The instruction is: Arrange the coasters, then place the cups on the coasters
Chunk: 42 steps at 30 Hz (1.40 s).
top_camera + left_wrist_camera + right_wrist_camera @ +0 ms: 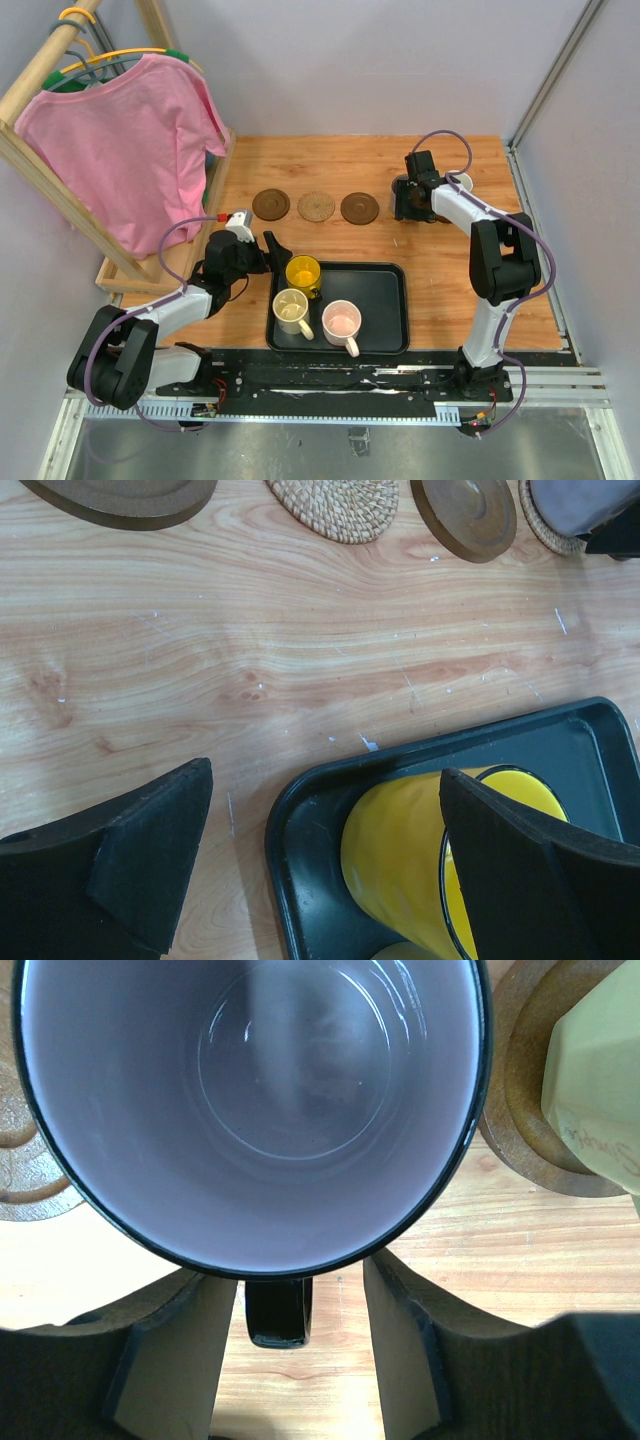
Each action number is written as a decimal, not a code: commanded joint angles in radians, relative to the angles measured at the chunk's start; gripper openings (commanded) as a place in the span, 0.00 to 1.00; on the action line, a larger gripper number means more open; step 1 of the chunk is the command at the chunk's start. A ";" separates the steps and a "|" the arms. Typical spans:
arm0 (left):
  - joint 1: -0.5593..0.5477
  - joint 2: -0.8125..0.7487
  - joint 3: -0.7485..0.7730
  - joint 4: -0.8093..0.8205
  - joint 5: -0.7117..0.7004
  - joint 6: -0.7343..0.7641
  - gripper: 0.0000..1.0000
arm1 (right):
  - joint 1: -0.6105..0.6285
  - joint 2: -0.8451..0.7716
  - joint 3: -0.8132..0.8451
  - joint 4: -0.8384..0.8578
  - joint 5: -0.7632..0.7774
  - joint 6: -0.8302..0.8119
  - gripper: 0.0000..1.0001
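Observation:
Three brown coasters lie in a row: a dark one (271,204), a woven tan one (316,206) and another dark one (359,208). My right gripper (300,1280) is open around the black handle (278,1310) of the purple-grey cup (250,1110), with a gap on each side. That cup stands on a woven coaster (545,525). Beside it a pale yellow-green cup (600,1070) sits on a dark coaster (520,1110). My left gripper (325,780) is wide open at the yellow cup (420,860) in the tray's corner. Cream (291,310) and pink (341,322) cups stand in the tray.
The black tray (385,290) lies at the near middle of the wooden table. A wooden rack with a pink shirt (130,150) stands at the left, close to my left arm. Grey walls close in the back and right sides.

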 commanded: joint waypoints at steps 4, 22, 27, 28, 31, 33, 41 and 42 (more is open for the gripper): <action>-0.006 0.005 0.029 0.022 0.008 0.007 1.00 | 0.008 -0.044 -0.003 0.010 0.025 -0.001 0.50; -0.006 -0.006 0.018 0.024 0.008 0.005 1.00 | 0.017 -0.059 0.000 0.035 0.076 -0.015 0.01; -0.007 -0.016 0.012 0.022 0.001 0.007 1.00 | 0.018 -0.095 -0.037 0.107 0.085 -0.032 0.01; -0.007 -0.017 0.012 0.022 0.000 0.007 1.00 | 0.018 -0.097 -0.036 0.115 0.085 -0.038 0.01; -0.007 -0.018 0.012 0.022 0.000 0.006 1.00 | 0.018 -0.099 -0.021 0.107 0.086 -0.046 0.01; -0.007 -0.018 0.011 0.022 0.000 0.007 1.00 | 0.019 -0.104 -0.022 0.107 0.083 -0.046 0.01; -0.007 -0.023 0.007 0.022 -0.003 0.005 1.00 | 0.020 -0.115 -0.050 0.112 0.067 -0.039 0.01; -0.006 -0.024 0.008 0.022 -0.002 0.006 1.00 | 0.021 -0.115 -0.055 0.114 0.068 -0.038 0.01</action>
